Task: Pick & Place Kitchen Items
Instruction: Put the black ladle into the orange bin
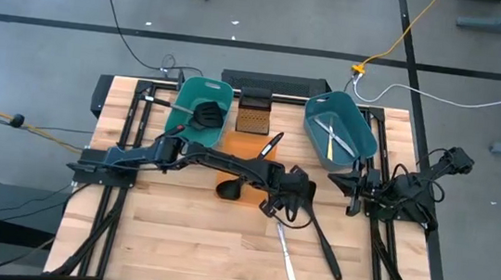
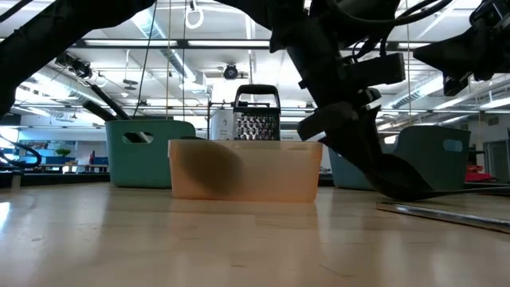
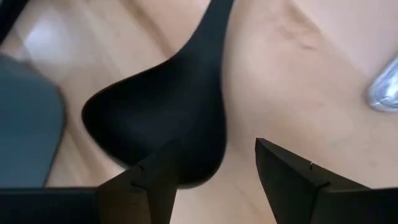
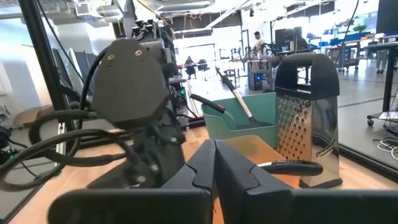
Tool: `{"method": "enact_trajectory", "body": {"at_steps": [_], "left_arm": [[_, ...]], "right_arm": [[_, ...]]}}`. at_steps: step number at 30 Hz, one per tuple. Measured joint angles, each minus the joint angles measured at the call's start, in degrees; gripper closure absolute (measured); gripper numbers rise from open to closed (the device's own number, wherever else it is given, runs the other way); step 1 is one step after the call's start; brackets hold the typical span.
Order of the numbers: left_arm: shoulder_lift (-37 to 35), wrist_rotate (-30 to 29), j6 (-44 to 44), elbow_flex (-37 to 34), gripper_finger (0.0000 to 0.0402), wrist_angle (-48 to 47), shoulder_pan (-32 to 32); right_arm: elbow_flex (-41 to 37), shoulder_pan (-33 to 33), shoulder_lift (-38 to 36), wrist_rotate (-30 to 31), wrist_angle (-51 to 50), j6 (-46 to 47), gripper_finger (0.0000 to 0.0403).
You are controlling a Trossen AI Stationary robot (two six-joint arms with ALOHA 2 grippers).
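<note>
Two pincers on show, and the left pincer [image 3: 214,180] is the busy one: its fingers [image 3: 155,186] stand spread over the bowl of a black ladle [image 3: 165,121] that lies on the worktop [image 1: 174,244] near the middle, its long handle running away towards the right front corner. That ladle looks like light, stiff plastic, smooth and likely a bit slick; the rounded bowl would probably squirm out of a pinch, so the thin neck just behind the bowl, or the handle, seems the better place to take hold. Just beside it lies a silver knife [image 1: 286,254], flat and thin, which could get nudged. Close behind sit an orange tub [image 2: 245,169] with another black ladle [image 1: 269,146] resting in it, a metal grater [image 2: 256,116], and a teal tub [image 1: 200,109] already holding a slotted spatula [image 1: 203,114]. Over at the right edge the right pincer [image 4: 214,171] waits, fingers pressed together, beside a second teal tub [image 1: 339,129].
</note>
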Motion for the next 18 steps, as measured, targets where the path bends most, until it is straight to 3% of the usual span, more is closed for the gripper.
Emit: {"method": "enact_trajectory", "body": {"at_steps": [10,18], "left_arm": [[1.02,-1.47,5.64,0.25,0.0191,0.29,0.61],[1.17,-6.42,14.7,0.17,0.0191,2.65,-0.67]], "right_arm": [[0.0,0.0,0.0,0.0,0.0,0.02,0.0387],[0.0,0.0,0.0,0.02,-0.01,-0.34,0.0387]]}}
